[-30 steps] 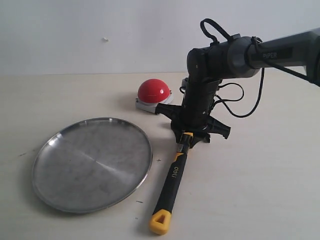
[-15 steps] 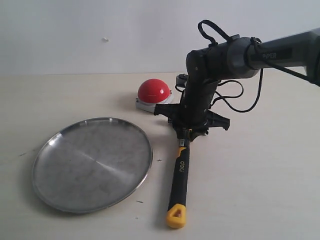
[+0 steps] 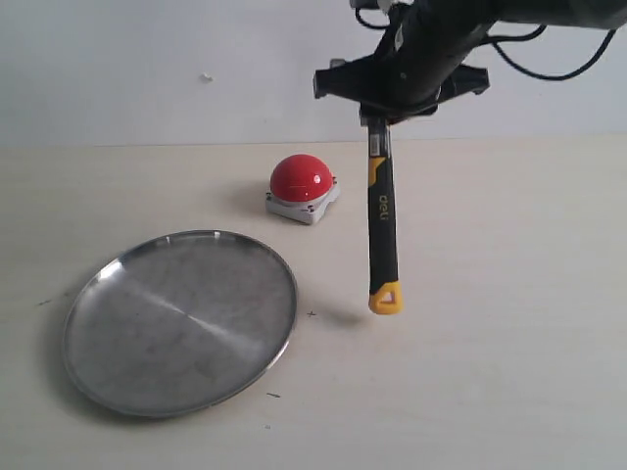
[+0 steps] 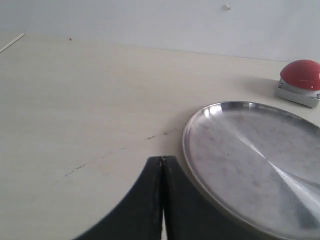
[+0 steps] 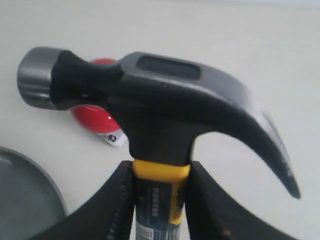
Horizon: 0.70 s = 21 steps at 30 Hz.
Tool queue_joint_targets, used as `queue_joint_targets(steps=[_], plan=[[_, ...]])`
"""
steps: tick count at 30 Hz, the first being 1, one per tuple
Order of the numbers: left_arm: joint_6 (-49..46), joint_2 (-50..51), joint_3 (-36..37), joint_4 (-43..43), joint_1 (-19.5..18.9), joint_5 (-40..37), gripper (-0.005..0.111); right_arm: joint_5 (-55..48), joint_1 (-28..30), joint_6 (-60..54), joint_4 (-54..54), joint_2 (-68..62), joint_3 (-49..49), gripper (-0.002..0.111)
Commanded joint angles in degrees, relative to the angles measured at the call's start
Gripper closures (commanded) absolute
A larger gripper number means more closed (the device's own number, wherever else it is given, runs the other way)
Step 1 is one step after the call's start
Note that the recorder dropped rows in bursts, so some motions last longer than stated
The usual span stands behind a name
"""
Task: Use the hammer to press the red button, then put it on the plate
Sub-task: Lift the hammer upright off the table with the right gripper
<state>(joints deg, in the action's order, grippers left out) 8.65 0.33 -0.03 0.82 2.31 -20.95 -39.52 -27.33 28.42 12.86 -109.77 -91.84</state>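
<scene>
My right gripper (image 3: 380, 116) is shut on the hammer (image 3: 381, 211), which hangs upright in the air with its yellow looped end just above the table. In the right wrist view the dark head (image 5: 150, 97) fills the frame and both fingers (image 5: 122, 200) clamp the yellow neck. The red button (image 3: 302, 178) sits on its grey base left of the hanging handle; the red dome (image 5: 94, 119) peeks out behind the head. The silver plate (image 3: 181, 318) lies at front left. My left gripper (image 4: 162, 165) is shut and empty, well above the table.
A pale wall stands behind the table. Small dark marks dot the tabletop near the plate. The right arm and its cables hang over the back right of the table.
The right gripper has lifted the hammer off the table. The handle swung from lying slanted to hanging upright, high beside the button. The left gripper, plate and button have not moved.
</scene>
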Motion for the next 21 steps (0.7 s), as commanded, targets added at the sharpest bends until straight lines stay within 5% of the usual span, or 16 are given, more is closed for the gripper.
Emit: queue_joint_targets(steps=[1, 5, 9, 21], plan=[[0.06, -0.33, 0.03, 0.0, 0.48, 0.25, 0.107, 4.73, 0.05, -7.36, -0.88, 6.72, 0.21, 0.108], [0.06, -0.33, 0.03, 0.0, 0.48, 0.25, 0.107, 24.54, 0.05, -7.36, -2.39, 13.39, 12.98, 0.108], [0.06, -0.33, 0.03, 0.0, 0.48, 0.25, 0.107, 33.63, 0.53, -16.42, -2.68, 17.55, 23.27, 0.108], [0.06, -0.33, 0.03, 0.0, 0.42, 0.35, 0.107, 32.58, 1.07, -18.03, -5.41, 24.35, 23.42, 0.108]])
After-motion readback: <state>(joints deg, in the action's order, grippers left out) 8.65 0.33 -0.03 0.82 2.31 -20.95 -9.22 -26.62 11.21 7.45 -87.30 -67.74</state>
